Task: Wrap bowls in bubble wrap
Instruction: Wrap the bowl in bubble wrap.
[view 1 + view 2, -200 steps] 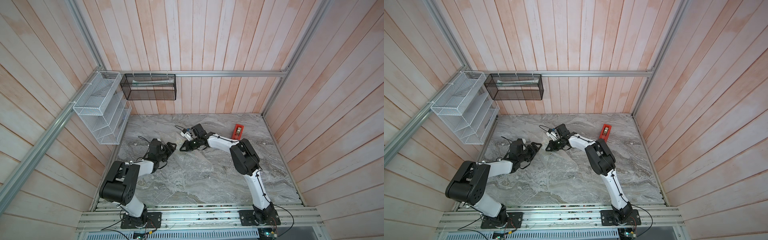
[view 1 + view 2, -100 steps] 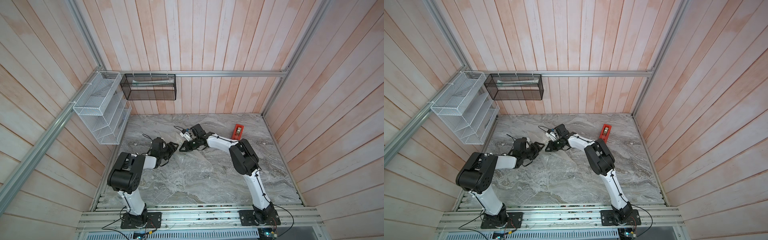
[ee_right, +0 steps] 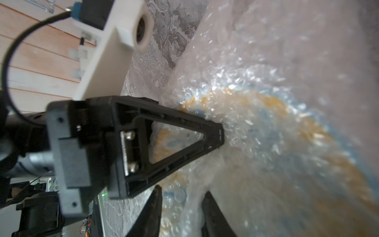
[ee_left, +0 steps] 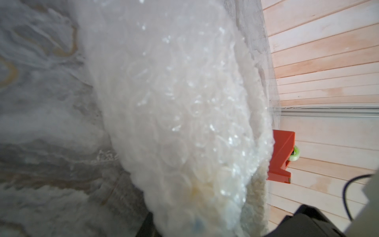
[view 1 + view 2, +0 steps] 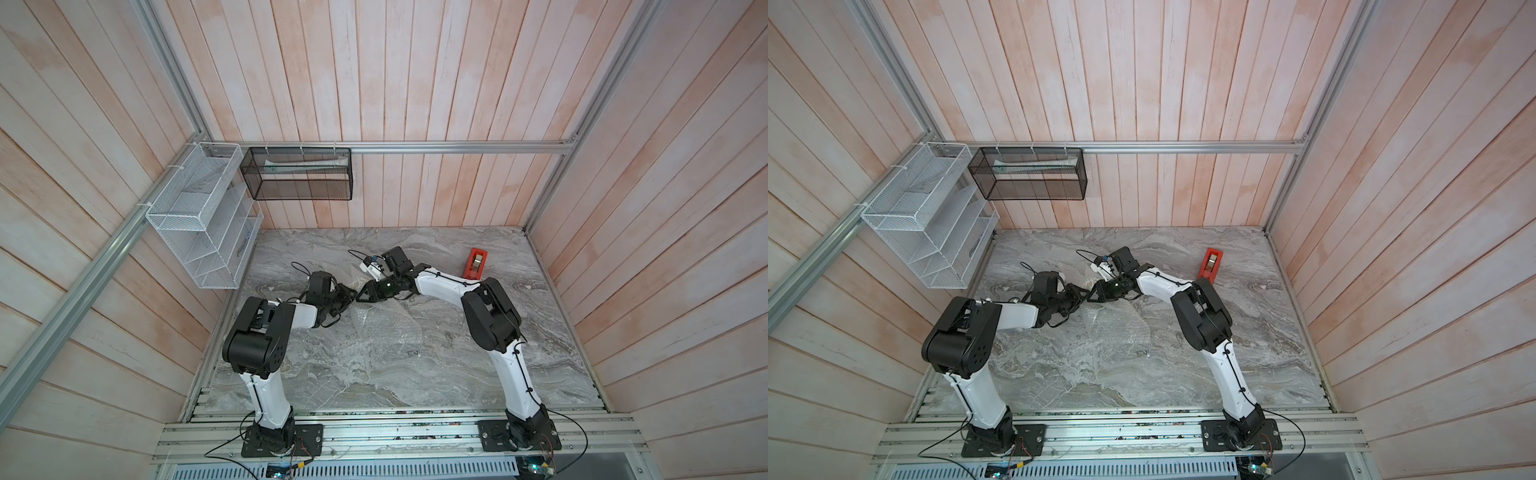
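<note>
The bowl (image 3: pixel 276 127), white with orange and blue pattern, lies under the bubble wrap (image 3: pixel 246 67) and shows only blurred through it. In both top views the bowl is hidden between the two grippers, and the rest of the bubble wrap (image 5: pixel 384 328) trails flat on the table. My left gripper (image 5: pixel 348 296) is closing on the wrap at the bowl's rim, and one black finger (image 3: pixel 174 139) shows in the right wrist view. My right gripper (image 3: pixel 182 207) faces it tip to tip, jaws apart, with a fold of wrap loose between them.
A red tape dispenser (image 5: pixel 476 264) stands at the back right of the marble table (image 5: pixel 374 382), also in the left wrist view as the dispenser (image 4: pixel 282 156). A white wire rack (image 5: pixel 199 216) and a black mesh basket (image 5: pixel 301 174) hang on the walls.
My left gripper has slid right up to the right gripper and its jaws are closing on the wrap. The right gripper's jaws have parted.
</note>
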Controlling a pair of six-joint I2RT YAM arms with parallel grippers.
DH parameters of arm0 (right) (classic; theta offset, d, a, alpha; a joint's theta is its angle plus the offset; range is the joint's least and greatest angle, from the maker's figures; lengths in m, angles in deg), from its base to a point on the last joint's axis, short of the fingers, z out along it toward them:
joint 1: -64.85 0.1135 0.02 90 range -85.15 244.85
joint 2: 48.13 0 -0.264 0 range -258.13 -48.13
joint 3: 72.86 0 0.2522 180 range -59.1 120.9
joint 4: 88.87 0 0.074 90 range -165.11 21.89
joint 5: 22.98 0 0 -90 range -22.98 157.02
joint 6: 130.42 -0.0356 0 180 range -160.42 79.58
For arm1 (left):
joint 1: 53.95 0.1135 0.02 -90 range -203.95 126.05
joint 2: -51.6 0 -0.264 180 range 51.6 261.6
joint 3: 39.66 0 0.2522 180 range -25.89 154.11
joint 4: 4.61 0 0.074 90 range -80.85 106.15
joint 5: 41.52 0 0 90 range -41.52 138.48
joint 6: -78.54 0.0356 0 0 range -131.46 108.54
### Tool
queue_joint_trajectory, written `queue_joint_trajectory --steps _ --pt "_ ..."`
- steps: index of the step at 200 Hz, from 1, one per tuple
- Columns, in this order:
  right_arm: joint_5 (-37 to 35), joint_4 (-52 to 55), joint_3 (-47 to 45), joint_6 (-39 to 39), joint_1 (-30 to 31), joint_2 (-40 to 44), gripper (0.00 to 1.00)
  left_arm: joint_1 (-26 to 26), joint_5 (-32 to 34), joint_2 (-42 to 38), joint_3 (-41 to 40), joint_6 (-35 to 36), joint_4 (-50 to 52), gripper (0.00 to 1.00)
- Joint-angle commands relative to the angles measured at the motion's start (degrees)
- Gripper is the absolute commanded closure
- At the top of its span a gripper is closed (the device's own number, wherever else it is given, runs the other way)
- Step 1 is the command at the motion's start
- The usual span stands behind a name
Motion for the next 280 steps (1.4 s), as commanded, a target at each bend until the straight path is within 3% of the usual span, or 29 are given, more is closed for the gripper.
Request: queue_joint_trajectory --steps 1,45,94,148,159,227,280 --pt "-0.7 0.4 -3.5 -0.7 -2.4 3.9 0.6 -0.5 2.4 1.5 1.3 0.6 3.9 0.72" --pt "-1.1 -3.8 -11.2 -3.4 -5.9 13.7 0.53 -1.9 4.1 1.5 1.7 0.1 5.2 0.79" --pt "-5.6 -13.4 -27.4 -9.7 -9.7 27.9 0.42 -5.1 7.7 0.3 2.5 -3.0 7.7 0.89" --pt "-5.8 -20.9 -41.4 -13.3 -14.3 37.0 0.26 -6.4 12.0 -1.5 4.2 -3.4 14.9 0.89" --pt "-5.5 -22.2 -43.5 -13.3 -15.2 38.2 0.22 -6.4 12.3 -1.8 4.3 -3.0 15.3 0.9" --pt "5.1 -26.3 -47.8 -16.0 -17.5 35.7 0.21 -7.5 15.3 -2.3 5.3 0.3 17.3 0.9" --pt "1.9 -21.2 -48.7 -11.6 -17.4 35.0 0.21 -7.5 16.7 -2.8 6.4 1.7 19.3 0.9"
